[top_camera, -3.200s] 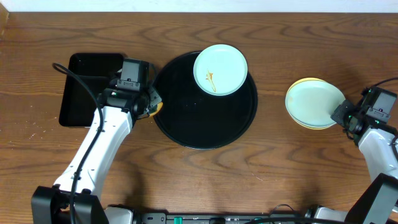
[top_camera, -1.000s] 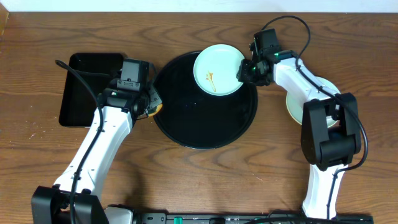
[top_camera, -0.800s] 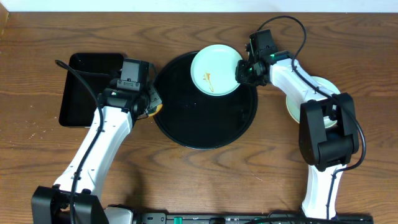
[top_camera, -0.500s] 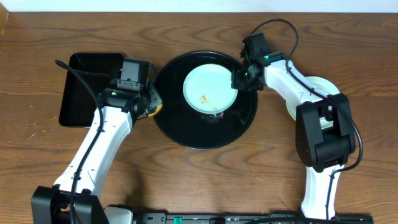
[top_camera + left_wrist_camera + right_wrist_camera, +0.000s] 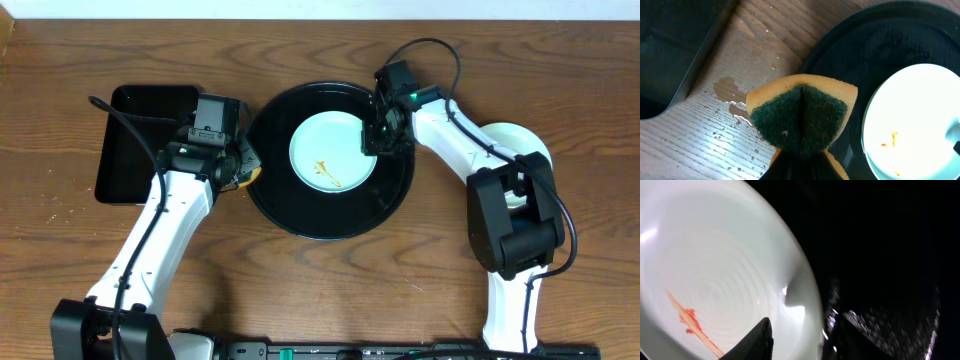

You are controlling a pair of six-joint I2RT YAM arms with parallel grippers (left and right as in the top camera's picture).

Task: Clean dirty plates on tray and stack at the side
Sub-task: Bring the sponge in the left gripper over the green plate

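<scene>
A pale blue-green plate (image 5: pixel 325 150) with an orange-brown sauce streak (image 5: pixel 690 317) lies flat near the middle of the round black tray (image 5: pixel 330 212). My right gripper (image 5: pixel 377 128) stands at the plate's right edge. In the right wrist view its jaws are open and straddle the rim, one finger (image 5: pixel 762 340) over the plate (image 5: pixel 715 265) and the other over the wet tray (image 5: pixel 890 255). My left gripper (image 5: pixel 240 165) hovers over the table just left of the tray. It is shut on a folded orange sponge (image 5: pixel 800 115), green scouring side outward.
A black rectangular tray (image 5: pixel 140 140) sits at the far left. Other plates (image 5: pixel 510 133) are stacked on the table at the right, partly hidden by my right arm. Water drops (image 5: pixel 735 125) wet the wood beside the sponge.
My right gripper came in from the right and dragged the plate from the tray's far rim down and left to its middle. The left arm has not moved.
</scene>
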